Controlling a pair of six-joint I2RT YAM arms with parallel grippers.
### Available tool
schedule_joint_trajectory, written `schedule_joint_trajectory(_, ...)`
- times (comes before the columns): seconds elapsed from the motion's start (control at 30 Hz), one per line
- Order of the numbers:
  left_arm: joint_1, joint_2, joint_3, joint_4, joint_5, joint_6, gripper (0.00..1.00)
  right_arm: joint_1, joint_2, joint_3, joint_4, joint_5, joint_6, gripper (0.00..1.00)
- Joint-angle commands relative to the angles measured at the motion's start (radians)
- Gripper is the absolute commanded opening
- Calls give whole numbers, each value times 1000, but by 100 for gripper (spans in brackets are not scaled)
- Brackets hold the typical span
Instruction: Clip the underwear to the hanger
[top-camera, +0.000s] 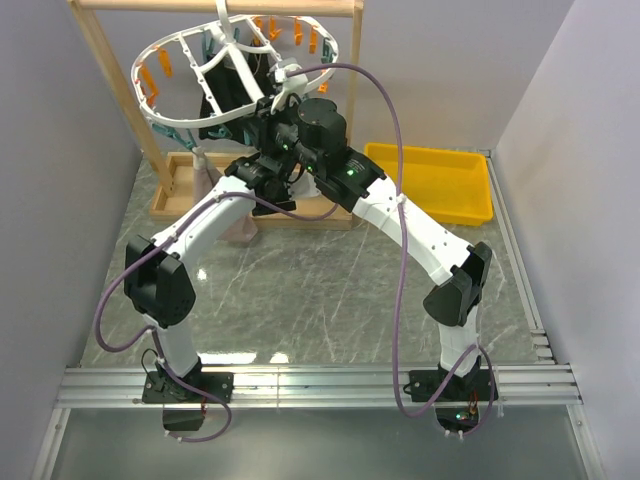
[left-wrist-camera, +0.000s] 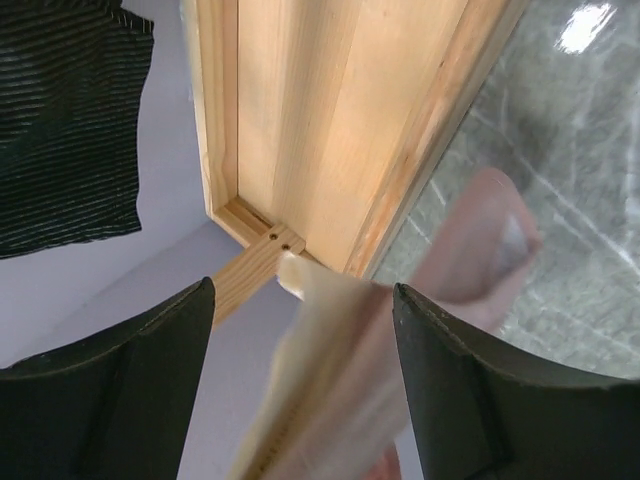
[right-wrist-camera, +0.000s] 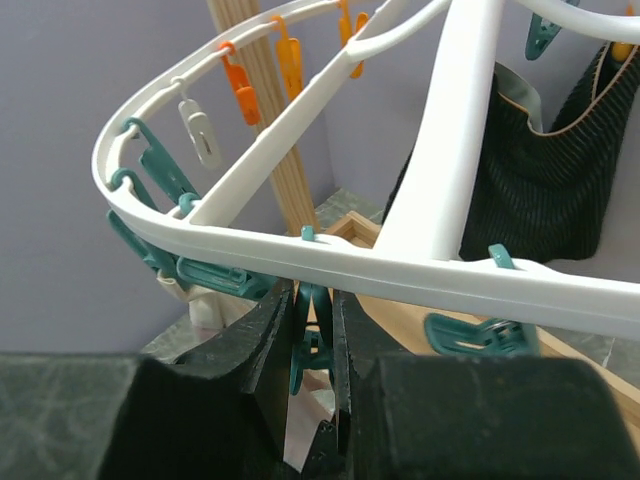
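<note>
Right end effector (right-wrist-camera: 312, 302): fingers pressed nearly together, pinching a teal clothespin (right-wrist-camera: 303, 352) that dangles from the rim of the hanger (right-wrist-camera: 400, 272).
Left end effector (left-wrist-camera: 302, 292): lower than the hanger, fingers spread wide. The underwear (left-wrist-camera: 330, 380) lies between them, beige waistband edge showing. Cannot tell whether either finger touches it.
Black garment (right-wrist-camera: 540, 190) hangs under the hanger's far side.
Hanger is hooked on the wooden rack (left-wrist-camera: 330, 120), which stands on the table (left-wrist-camera: 560, 150).

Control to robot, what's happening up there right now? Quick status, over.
Left hand open, pink underwear dangling through it. Right hand shut on a teal clothespin under the white hanger. Black garment hangs off to the side, clear of that clip.
</note>
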Motion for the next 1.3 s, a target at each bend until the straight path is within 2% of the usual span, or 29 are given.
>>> schedule_joint_trajectory(0.0,8,10,68,-30,-54,17,77,15,-59,-18,10,-9,-12,0)
schedule_joint_trajectory(0.5,65,58,117,-149,-120,17,78,15,-71,-44,27,-10,-13,0)
schedule_joint_trajectory(0.93,82,44,113,-94,-187,43,81,15,-67,-44,29,-10,-10,0)
schedule_joint_trajectory(1.13,51,38,192,-124,-88,20,84,14,-59,-36,26,-15,-6,0)
schedule_joint_trajectory(1.27,43,51,225,-120,-74,11,85,17,-59,-36,27,-15,-6,0)
